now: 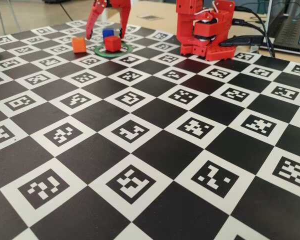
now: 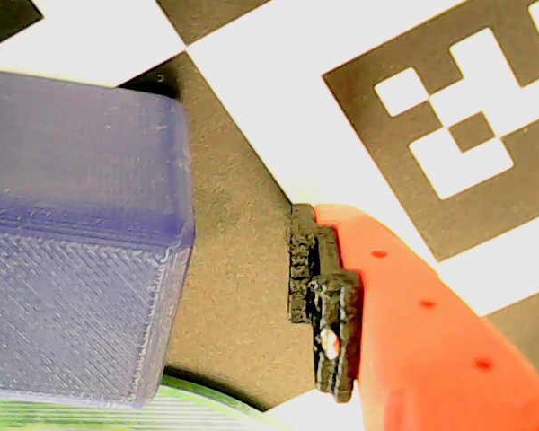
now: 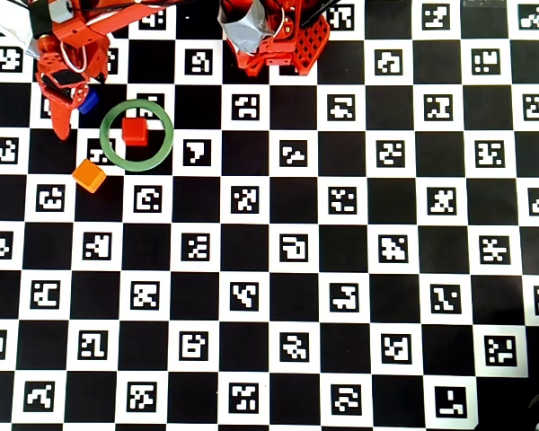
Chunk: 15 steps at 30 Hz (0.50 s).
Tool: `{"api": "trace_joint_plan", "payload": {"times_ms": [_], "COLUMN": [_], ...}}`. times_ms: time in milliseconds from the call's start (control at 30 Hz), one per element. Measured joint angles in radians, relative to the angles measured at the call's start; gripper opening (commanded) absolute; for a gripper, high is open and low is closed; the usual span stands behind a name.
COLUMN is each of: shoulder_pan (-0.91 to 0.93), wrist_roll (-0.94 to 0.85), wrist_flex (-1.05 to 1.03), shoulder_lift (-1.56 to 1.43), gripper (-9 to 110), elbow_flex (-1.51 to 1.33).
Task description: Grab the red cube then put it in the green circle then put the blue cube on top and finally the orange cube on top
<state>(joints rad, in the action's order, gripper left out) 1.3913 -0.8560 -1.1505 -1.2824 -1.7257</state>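
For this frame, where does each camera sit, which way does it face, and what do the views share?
Fixed view: low at the board's near edge, looking across to the arm base and open claw.
Wrist view: on the claw, looking down at the blue cube; one finger shows.
Overhead view: straight down; the red cube sits in the green circle, the orange cube outside.
All three show the blue cube.

You have a black-and-white checkerboard mat (image 1: 155,150) covering the whole work surface, each white square printed with its own blocky black marker. Beyond its far edge in the fixed view you can see a bare wooden tabletop (image 1: 155,12), with an open laptop (image 1: 295,30) at the upper right and black cables (image 1: 257,25) beside it.
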Motion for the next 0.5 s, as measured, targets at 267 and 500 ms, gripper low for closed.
{"api": "trace_joint_plan", "payload": {"times_ms": [267,500], "shoulder_pan": [0.000,0.000], "wrist_roll": [0.025,0.063], "wrist_flex": [0.000,0.000], "shoulder_lift": [0.000,0.000], "gripper": [50,49], "elbow_flex": [0.000,0.000]}}
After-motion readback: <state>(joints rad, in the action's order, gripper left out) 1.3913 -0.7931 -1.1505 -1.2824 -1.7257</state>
